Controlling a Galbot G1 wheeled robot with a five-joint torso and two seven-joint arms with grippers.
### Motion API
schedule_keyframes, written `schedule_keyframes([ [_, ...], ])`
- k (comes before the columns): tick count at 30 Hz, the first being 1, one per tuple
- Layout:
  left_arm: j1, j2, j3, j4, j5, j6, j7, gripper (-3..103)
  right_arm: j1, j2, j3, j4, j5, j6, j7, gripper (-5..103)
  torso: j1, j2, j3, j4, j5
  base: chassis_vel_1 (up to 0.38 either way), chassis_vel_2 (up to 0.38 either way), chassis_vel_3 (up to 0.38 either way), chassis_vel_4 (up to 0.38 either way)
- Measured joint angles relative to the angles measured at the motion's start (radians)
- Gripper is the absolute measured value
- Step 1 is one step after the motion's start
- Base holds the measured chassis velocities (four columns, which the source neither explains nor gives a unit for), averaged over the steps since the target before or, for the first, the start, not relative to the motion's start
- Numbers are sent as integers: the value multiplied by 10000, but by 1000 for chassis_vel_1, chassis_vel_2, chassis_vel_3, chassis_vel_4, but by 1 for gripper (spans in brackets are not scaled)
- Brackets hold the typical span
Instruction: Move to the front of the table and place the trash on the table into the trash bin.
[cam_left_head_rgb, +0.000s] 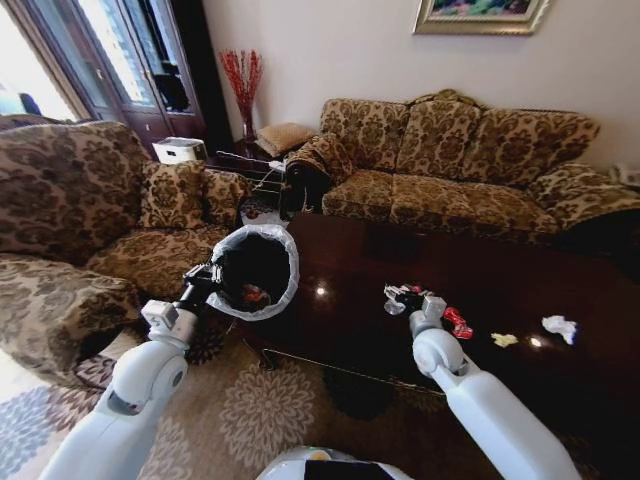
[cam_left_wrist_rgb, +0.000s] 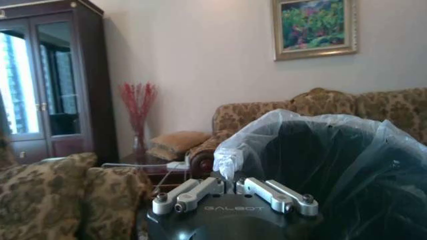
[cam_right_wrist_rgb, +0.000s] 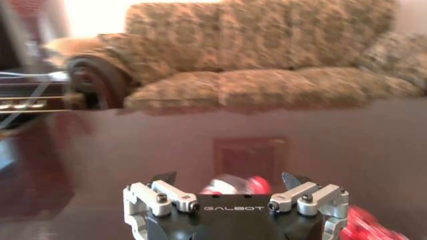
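Observation:
My left gripper (cam_left_head_rgb: 207, 279) is shut on the rim of the trash bin (cam_left_head_rgb: 262, 262), a black bin with a white bag liner (cam_left_wrist_rgb: 293, 130). It holds the bin tipped at the table's left end, and some red trash (cam_left_head_rgb: 254, 295) lies inside. On the dark glossy table (cam_left_head_rgb: 350, 335), my right gripper (cam_left_head_rgb: 404, 296) stands open over a clear bottle with a red cap (cam_right_wrist_rgb: 248, 185), one finger on either side. A red wrapper (cam_left_head_rgb: 458, 322), a yellow scrap (cam_left_head_rgb: 505, 340) and a white paper wad (cam_left_head_rgb: 560, 326) lie to its right.
A patterned armchair (cam_left_head_rgb: 70, 200) stands on the left and a matching sofa (cam_left_head_rgb: 450, 150) behind the table. A side table with red branches in a vase (cam_left_head_rgb: 243, 85) fills the back corner. A patterned rug (cam_left_head_rgb: 250, 410) covers the floor in front.

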Motion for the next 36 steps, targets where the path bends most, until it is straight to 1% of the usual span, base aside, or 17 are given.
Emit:
schedule_keyframes([
  [1, 0, 0, 0, 0, 0, 0, 0, 4, 0, 0, 0, 0, 0, 0, 0, 100, 0, 0, 0, 0, 0, -93, -111, -104, -110],
  [6, 6, -69, 143, -35, -15, -167, 56, 4, 339, 612, -110, -895, 138, 314, -132, 100, 1, 0, 1, -9, 0, -89, -110, -94, -102],
  [7, 6, -69, 143, -35, -15, -167, 56, 4, 339, 612, -110, -895, 138, 314, -132, 100, 1, 0, 1, -9, 0, -71, -107, -70, -76],
  [8, 24, -77, 142, -41, -16, -192, 71, 4, 418, 705, -167, -1074, 131, 392, -286, 100, 1, 0, 0, -9, 1, -39, -75, -70, -35],
  [10, 69, -99, 101, -52, -17, -222, 94, 4, 621, 894, -289, -1514, -88, 696, -835, 100, 0, 0, 0, 1, 2, 0, 0, 0, 0],
  [12, 83, -104, 78, -53, -17, -228, 94, 4, 681, 933, -338, -1607, -173, 784, -970, 100, 0, 0, 0, 4, 2, 0, 0, 0, 0],
  [13, 99, -113, 42, -53, -16, -238, 93, 4, 814, 997, -468, -1737, -285, 913, -1210, 100, 0, 0, 0, 7, 1, 0, 0, 0, 0],
  [16, 121, -147, 10, -53, -10, -255, 92, 4, 1074, 1092, -744, -1828, -336, 984, -1459, 100, 1, 0, 0, 6, -2, 0, 0, 0, 0],
  [19, 142, -191, 4, -53, 7, -263, 93, 4, 1331, 1239, -1002, -1977, -340, 983, -1433, 100, 1, 0, 1, -1, -2, 0, 0, 0, 0],
  [22, 197, -213, 4, -74, 29, -265, 108, 4, 1783, 1682, -1304, -2492, -277, 796, -885, 100, 1, 0, 1, 0, 2, 0, 0, 0, 0],
  [26, 212, -191, -26, -76, 29, -266, 111, 4, 2014, 1965, -1350, -2932, -210, 698, -647, 100, 1, 0, 1, -1, 0, 0, 0, 0, 0],
  [28, 230, -176, -86, -63, 27, -273, 109, 4, 2357, 2283, -1335, -3529, -100, 681, -730, 100, 1, 0, 1, 0, 0, 0, 0, 0, 0],
  [29, 230, -176, -86, -63, 27, -273, 109, 4, 2357, 2283, -1335, -3529, -100, 681, -730, 100, 1, 0, 1, 0, 0, 0, 0, 0, 0],
  [31, 235, -169, -99, -11, 24, -289, 109, 4, 2659, 2512, -1325, -3946, -52, 680, -905, 100, 1, 0, 1, -1, 0, 0, 0, 0, 0],
  [34, 213, -164, -99, 25, 15, -290, 110, 4, 2928, 2710, -1362, -4275, 145, 669, -927, 100, 2, 0, 2, 0, 0, 0, 0, 0, 0],
  [35, 206, -164, -100, 28, 12, -292, 110, 4, 2971, 2744, -1374, -4329, 202, 650, -927, 103, 2, 0, 2, 0, 0, 0, 0, 0, 0],
  [36, 192, -167, -107, 36, 2, -297, 110, 4, 3023, 2797, -1405, -4424, 275, 613, -918, 100, 2, 0, 2, 0, 0, 0, 0, 0, 0],
])
